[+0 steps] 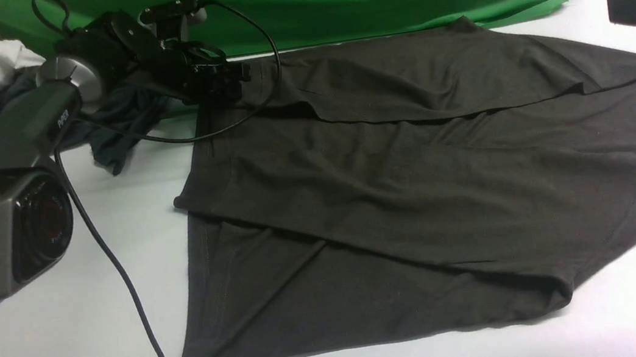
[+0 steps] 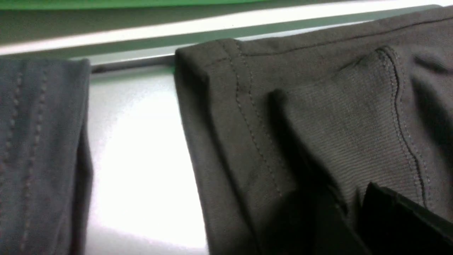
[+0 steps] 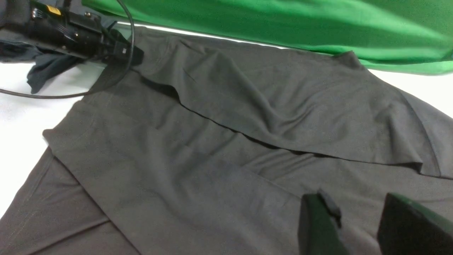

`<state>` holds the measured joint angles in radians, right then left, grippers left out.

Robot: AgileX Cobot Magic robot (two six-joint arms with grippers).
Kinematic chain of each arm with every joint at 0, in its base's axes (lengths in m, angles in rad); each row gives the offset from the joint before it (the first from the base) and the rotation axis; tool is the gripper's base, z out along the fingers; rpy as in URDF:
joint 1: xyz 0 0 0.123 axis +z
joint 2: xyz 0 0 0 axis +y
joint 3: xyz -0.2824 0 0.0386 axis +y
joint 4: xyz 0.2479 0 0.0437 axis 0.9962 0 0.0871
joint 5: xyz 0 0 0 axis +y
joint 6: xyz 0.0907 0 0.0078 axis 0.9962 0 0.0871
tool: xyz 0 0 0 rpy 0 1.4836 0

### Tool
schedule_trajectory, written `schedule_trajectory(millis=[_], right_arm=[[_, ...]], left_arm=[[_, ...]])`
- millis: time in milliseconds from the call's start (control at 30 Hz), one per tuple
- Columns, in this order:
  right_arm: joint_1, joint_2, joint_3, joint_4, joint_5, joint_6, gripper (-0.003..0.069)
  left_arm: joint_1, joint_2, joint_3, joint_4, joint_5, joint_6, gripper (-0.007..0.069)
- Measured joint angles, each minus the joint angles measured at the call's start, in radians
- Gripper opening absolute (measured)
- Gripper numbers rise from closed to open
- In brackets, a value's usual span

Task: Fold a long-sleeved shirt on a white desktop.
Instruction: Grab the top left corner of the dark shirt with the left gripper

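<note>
Up front, the long-sleeved shirt [image 1: 394, 193] lies spread on the white desk [image 1: 68, 334], sleeves folded across it, with the left fingers [image 1: 228, 83] at its far hem corner. Left wrist: one finger shows over that hem; apart or together, I cannot tell. Right wrist: the right fingers [image 3: 318, 226] hover apart above the shirt.

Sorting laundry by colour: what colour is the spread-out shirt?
The long-sleeved shirt is dark brownish-black, clearest in the front view.
</note>
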<state>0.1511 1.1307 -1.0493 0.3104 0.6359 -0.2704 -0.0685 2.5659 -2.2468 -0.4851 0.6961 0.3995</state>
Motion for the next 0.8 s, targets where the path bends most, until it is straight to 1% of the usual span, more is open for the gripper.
schedule_trajectory(millis=[33,67,100,167,367,567,700,800], right_arm=[[0.000,0.000,0.000,0.000,0.001,0.000,0.0242],[0.000,0.000,0.000,0.000,0.001,0.000,0.0242],[0.000,0.000,0.000,0.000,0.002,0.000,0.0242],[0.000,0.000,0.000,0.000,0.002,0.000,0.0242],[0.000,0.000,0.000,0.000,0.003,0.000,0.0242],[0.000,0.000,0.000,0.000,0.003,0.000,0.0242],[0.000,0.000,0.000,0.000,0.003,0.000,0.0242],[0.000,0.000,0.000,0.000,0.003,0.000,0.0242]], left_arm=[[0.000,0.000,0.000,-0.003,0.000,0.001,0.0104],[0.000,0.000,0.000,-0.003,0.000,0.001,0.0099],[0.000,0.000,0.000,-0.007,0.001,0.006,0.0065],[0.000,0.000,0.000,-0.010,0.001,0.007,0.0041],[0.000,-0.010,0.000,-0.014,0.014,0.009,0.0037],[0.001,-0.053,0.000,-0.019,0.059,0.010,0.0036],[0.009,-0.089,0.000,-0.029,0.118,-0.006,0.0036],[0.028,-0.109,0.000,-0.033,0.196,-0.039,0.0035]])
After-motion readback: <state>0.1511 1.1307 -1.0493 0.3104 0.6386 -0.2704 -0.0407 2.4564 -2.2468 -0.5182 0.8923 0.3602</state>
